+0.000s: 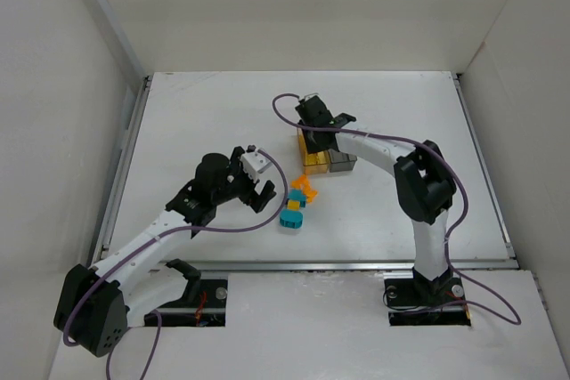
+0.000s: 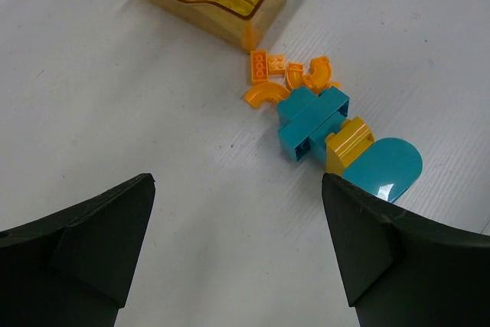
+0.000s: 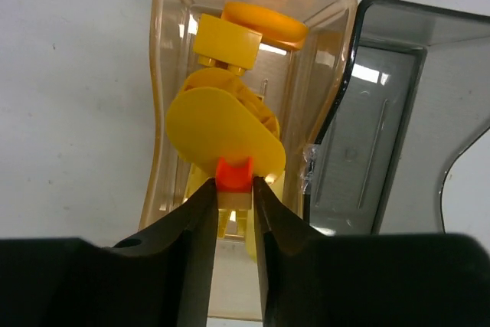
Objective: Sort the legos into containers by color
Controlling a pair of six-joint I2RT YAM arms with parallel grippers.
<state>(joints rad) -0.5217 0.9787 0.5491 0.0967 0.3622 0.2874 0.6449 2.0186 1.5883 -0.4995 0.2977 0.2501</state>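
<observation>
My right gripper [image 3: 233, 185] is shut on a small orange lego [image 3: 233, 173] and holds it over the orange-amber bin [image 3: 168, 51], which holds several yellow and orange pieces. The smoky grey bin [image 3: 383, 112] joined on its right has nothing in it. In the top view the right gripper [image 1: 313, 120] is over the two bins [image 1: 314, 163]. My left gripper [image 2: 237, 189] is open over bare table, just short of a cluster of legos: a teal block [image 2: 310, 119], a yellow piece [image 2: 349, 139], a teal rounded piece [image 2: 387, 166] and several small orange pieces [image 2: 268, 67].
White walls close the table in at the left, back and right. The lego cluster [image 1: 296, 202] lies just in front of the bins, between both arms. The amber bin's near corner [image 2: 256, 24] shows at the top of the left wrist view.
</observation>
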